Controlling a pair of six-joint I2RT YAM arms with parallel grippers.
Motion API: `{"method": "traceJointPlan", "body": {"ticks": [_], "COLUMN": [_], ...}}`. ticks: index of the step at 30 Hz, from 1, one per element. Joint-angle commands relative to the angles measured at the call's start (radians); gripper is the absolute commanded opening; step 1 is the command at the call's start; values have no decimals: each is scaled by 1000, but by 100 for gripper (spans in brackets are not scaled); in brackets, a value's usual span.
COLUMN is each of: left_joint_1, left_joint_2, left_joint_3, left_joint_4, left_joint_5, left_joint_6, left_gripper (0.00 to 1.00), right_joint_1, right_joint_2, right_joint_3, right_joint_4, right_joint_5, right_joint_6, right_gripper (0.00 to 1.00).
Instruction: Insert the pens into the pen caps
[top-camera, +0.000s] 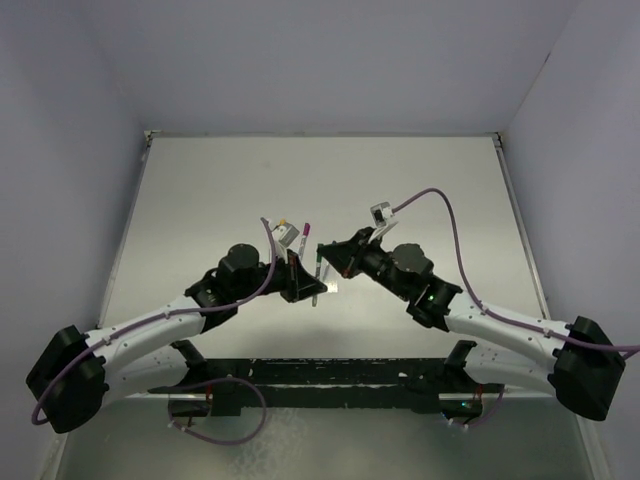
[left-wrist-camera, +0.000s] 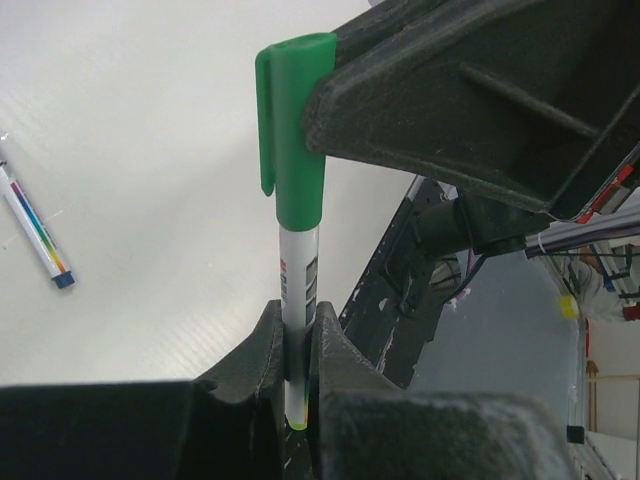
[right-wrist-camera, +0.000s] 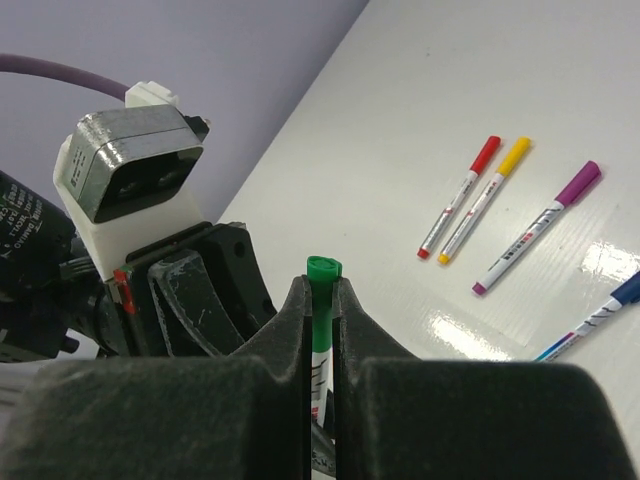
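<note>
A pale pen (left-wrist-camera: 298, 280) with a green cap (left-wrist-camera: 296, 130) on its end is held between both grippers above the table. My left gripper (left-wrist-camera: 298, 335) is shut on the pen's barrel near its lower end. My right gripper (right-wrist-camera: 321, 300) is shut on the green cap (right-wrist-camera: 322, 268), whose top pokes out between the fingers. In the top view the two grippers, left (top-camera: 300, 280) and right (top-camera: 335, 255), meet at mid table with the pen (top-camera: 317, 272) between them.
Capped pens lie on the white table: a red one (right-wrist-camera: 458, 197), a yellow one (right-wrist-camera: 485, 200), a purple one (right-wrist-camera: 538, 228) and a blue one (right-wrist-camera: 600, 318). The blue-ended pen (left-wrist-camera: 35, 228) also shows in the left wrist view. Grey walls enclose the table.
</note>
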Motion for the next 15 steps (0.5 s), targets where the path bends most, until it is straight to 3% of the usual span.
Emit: {"method": "traceJointPlan", "body": {"ticks": [1, 7, 15], "left_joint_1": [87, 85, 86], "left_joint_2": [-21, 31, -23], "left_joint_3": [149, 147, 66], "left_joint_4": [265, 223, 215], "left_joint_5": [-82, 22, 14], "left_joint_6": [-4, -27, -86], "left_gripper": [0, 1, 26], "right_joint_1": [88, 91, 91], "right_joint_2": [39, 35, 39], "right_joint_3": [-39, 58, 159], "right_joint_4": [-263, -329, -414], "right_joint_5": [-111, 8, 161], "right_joint_6": [6, -29, -1], "right_gripper": [0, 0, 0]}}
